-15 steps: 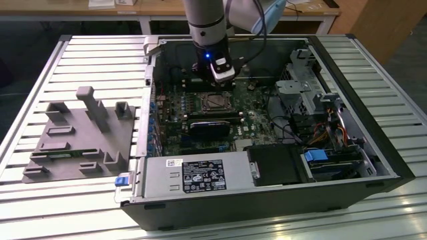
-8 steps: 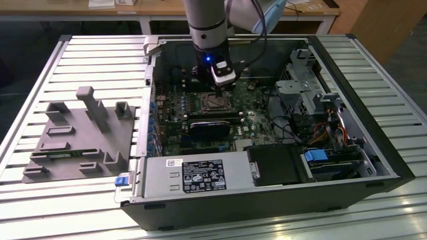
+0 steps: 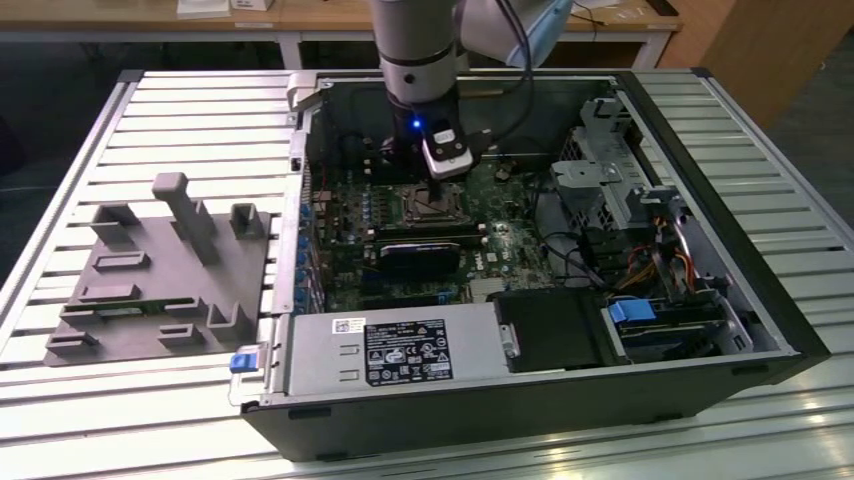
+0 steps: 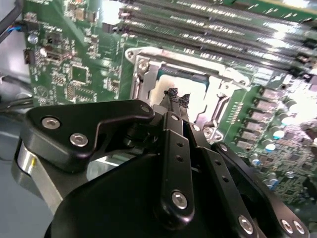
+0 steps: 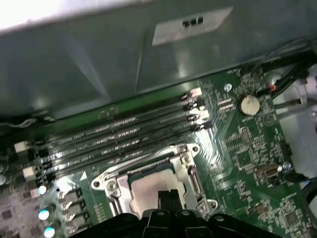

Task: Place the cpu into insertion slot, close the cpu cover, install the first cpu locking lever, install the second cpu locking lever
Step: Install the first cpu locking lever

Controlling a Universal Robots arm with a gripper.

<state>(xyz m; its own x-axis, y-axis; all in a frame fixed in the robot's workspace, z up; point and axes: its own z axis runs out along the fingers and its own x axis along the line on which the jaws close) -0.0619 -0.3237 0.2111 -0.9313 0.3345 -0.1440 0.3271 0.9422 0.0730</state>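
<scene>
The arm reaches down into the open computer case, and its gripper (image 3: 424, 188) hangs right over the insertion slot (image 3: 431, 206) on the green motherboard. In both wrist views the cpu (image 5: 146, 192) lies flat in the slot, its dull silver top showing through the window of the cpu cover (image 5: 184, 171). The cover (image 4: 144, 79) lies down around the chip. My gripper (image 4: 174, 95) is shut, its thin black fingertips pressed together with nothing between them, just above the near edge of the cpu (image 4: 184, 82). I cannot tell how the locking levers stand.
Long black memory slots (image 5: 119, 136) run beside the socket. A black card (image 3: 416, 255) lies below it in the exterior view, with the power supply (image 3: 387, 352) at the front and a drive cage (image 3: 607, 165) on that view's right. A grey fixture (image 3: 160, 275) sits outside the case.
</scene>
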